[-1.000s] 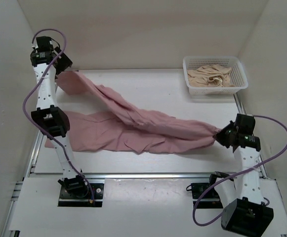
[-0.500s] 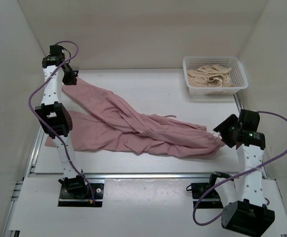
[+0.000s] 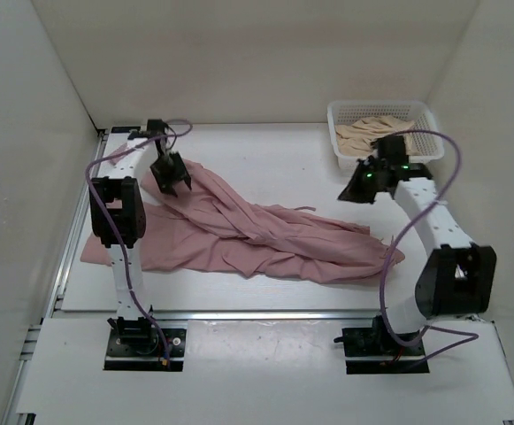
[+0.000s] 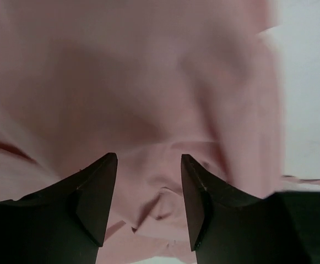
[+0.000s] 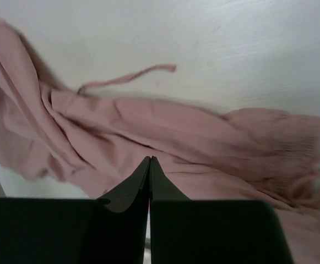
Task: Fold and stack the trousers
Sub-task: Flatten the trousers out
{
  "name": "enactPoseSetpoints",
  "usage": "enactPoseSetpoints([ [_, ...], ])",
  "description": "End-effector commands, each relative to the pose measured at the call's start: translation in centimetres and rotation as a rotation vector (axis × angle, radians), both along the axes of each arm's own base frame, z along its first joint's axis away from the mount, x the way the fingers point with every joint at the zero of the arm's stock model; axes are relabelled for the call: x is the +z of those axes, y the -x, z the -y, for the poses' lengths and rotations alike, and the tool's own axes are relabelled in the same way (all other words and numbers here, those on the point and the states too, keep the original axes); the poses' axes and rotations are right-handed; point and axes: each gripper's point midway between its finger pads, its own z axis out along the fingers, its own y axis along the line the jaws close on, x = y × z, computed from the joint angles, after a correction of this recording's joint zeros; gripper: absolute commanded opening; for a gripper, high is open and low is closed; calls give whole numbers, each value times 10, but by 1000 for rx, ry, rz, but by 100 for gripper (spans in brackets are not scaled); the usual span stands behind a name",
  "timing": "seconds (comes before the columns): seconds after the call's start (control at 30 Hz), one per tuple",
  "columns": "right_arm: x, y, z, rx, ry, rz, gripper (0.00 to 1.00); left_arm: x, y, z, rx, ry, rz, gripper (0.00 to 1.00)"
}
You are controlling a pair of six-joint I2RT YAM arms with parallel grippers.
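The dusty-pink trousers (image 3: 239,235) lie crumpled across the table, one leg running up to the back left and the gathered waistband (image 5: 292,140) at the right. A loose drawstring (image 5: 126,78) rests on the table. My left gripper (image 3: 170,181) hovers over the upper leg end. In the left wrist view it (image 4: 148,160) is open, with wrinkled pink cloth (image 4: 148,82) below the fingers and nothing gripped. My right gripper (image 3: 352,191) is raised beyond the waistband, near the basket. In the right wrist view it (image 5: 150,160) is shut and empty above the trousers (image 5: 165,126).
A white basket (image 3: 385,158) holding beige cloth (image 3: 376,135) stands at the back right, just behind the right arm. White walls close in the table on the left, back and right. Metal rails (image 3: 257,312) run along the near edge.
The right gripper let go of the trousers, which dropped flat onto the table. The left arm swung in from the back-left corner. The right arm rose from the near right toward the basket and shut.
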Motion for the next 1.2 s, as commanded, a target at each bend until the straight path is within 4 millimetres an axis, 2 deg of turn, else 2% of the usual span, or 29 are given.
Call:
enactPoseSetpoints([
  [0.0, -27, 9, -54, 181, -75, -68, 0, -8, 22, 9, 10, 85, -17, 61],
  [0.03, -51, 21, -58, 186, -86, -131, 0, -16, 26, 6, 24, 73, -33, 61],
  [0.13, -89, 43, -75, 181, -108, -225, 0, -36, 44, 6, 26, 71, -94, 61],
  [0.17, -108, 67, -81, 188, -109, -291, 0, -40, 48, 6, 27, 70, -108, 61],
  [0.23, -122, 85, -77, 164, -52, -318, 0, -46, 57, 6, 27, 70, -127, 60],
  [0.27, -124, 96, -81, 159, -42, -329, 0, -54, 70, 3, 33, 54, -161, 60],
  [0.33, -144, 123, -76, 144, 9, -383, 0, -50, 79, -2, 49, 30, -154, 59],
  [0.37, -145, 130, -76, 136, 16, -382, 0, -58, 95, -4, 53, 17, -184, 59],
  [0.4, -150, 137, -75, 108, 21, -401, 0, -51, 100, -6, 56, 6, -162, 59],
  [0.43, -158, 154, -73, 108, 43, -438, 0, -50, 108, -7, 56, 6, -168, 59],
  [0.47, -156, 159, -74, 100, 44, -426, 0, -57, 121, -8, 58, -4, -187, 59],
  [0.53, -160, 176, -72, 74, 85, -453, 0, -46, 129, -11, 61, -15, -162, 60],
  [0.6, -151, 179, -70, 58, 107, -428, 0, -38, 130, -13, 56, -26, -136, 60],
  [0.63, -146, 185, -68, 57, 134, -436, 0, -27, 128, -13, 56, -25, -101, 60],
  [0.67, -136, 176, -61, 33, 173, -377, 0, -17, 125, -17, 69, -23, -86, 60],
  [0.7, -126, 169, -58, 15, 189, -340, 2, -1, 110, -19, 75, -13, -41, 61],
  [0.73, -105, 152, -60, 16, 196, -265, 7, 14, 103, -19, 76, -11, -5, 61],
  [0.77, -93, 145, -56, 11, 223, -228, 31, 24, 98, -19, 76, -11, 0, 63],
  [0.8, -81, 136, -54, 8, 243, -185, 42, 51, 75, -23, 86, -32, 75, 64],
  [0.83, -54, 111, -49, -37, 246, -99, 51, 60, 66, -26, 91, -44, 93, 64],
  [0.87, -47, 103, -44, -26, 275, -78, 59, 57, 55, -30, 100, -66, 81, 67],
  [0.9, -39, 92, -36, -59, 281, -59, 65, 79, 39, -38, 129, -104, 123, 71],
  [0.93, -37, 84, -32, -68, 290, -59, 65, 82, 30, -41, 136, -119, 123, 71],
  [0.97, -29, 75, -33, -51, 278, -39, 65, 65, 19, -44, 140, -139, 79, 71],
  [1.0, -26, 65, -27, -70, 264, -30, 65, 64, 11, -49, 151, -168, 74, 72],
  [1.03, -33, 61, -26, -65, 259, -50, 65, 82, -3, -56, 177, -197, 107, 72],
  [1.07, -30, 53, -27, -52, 243, -36, 65, 59, -12, -58, 177, -215, 52, 72],
  [1.17, -40, 45, -22, -49, 205, -86, 65, 49, -36, -60, 208, -247, 55, 81],
])
